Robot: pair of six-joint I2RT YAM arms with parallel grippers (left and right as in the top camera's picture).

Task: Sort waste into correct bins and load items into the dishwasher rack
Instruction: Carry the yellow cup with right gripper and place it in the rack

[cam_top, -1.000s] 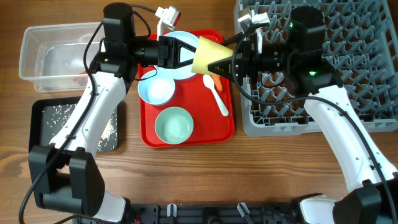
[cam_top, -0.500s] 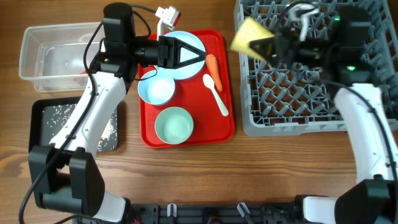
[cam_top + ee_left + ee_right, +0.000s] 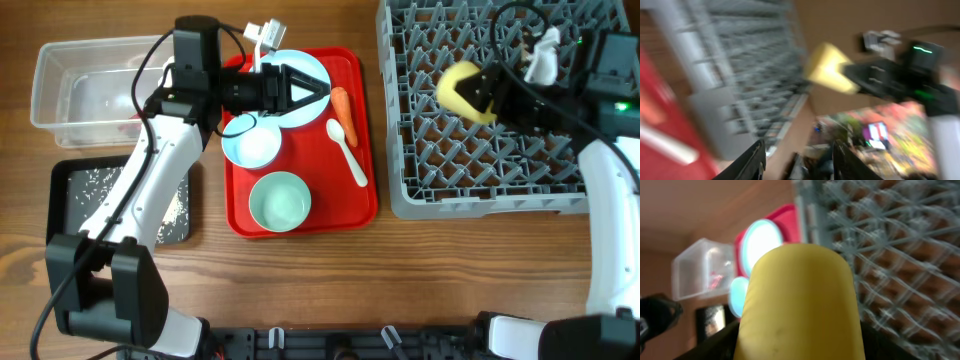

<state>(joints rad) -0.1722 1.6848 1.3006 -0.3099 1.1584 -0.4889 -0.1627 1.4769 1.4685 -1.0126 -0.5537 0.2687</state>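
My right gripper [image 3: 478,92] is shut on the small yellow cup [image 3: 457,88] and holds it over the grey dishwasher rack [image 3: 500,195]; the cup fills the right wrist view [image 3: 800,305]. My left gripper [image 3: 312,91] is open and empty, above the pale blue plate [image 3: 300,66] on the red tray [image 3: 300,220]. On the tray lie the orange carrot [image 3: 343,112], the white spoon [image 3: 348,153], the small pale blue bowl [image 3: 251,146] and the pale green bowl [image 3: 279,201]. The left wrist view is blurred; it shows the cup [image 3: 827,67] and rack [image 3: 740,75].
The clear tub [image 3: 60,70] at the far left holds something red. The black tray [image 3: 75,180] in front of it holds loose white rice [image 3: 100,183]. Bare wood table [image 3: 400,280] lies along the near edge.
My right gripper has carried the yellow cup from beside the tray rightward over the rack and turned it. My left arm has lowered slightly.
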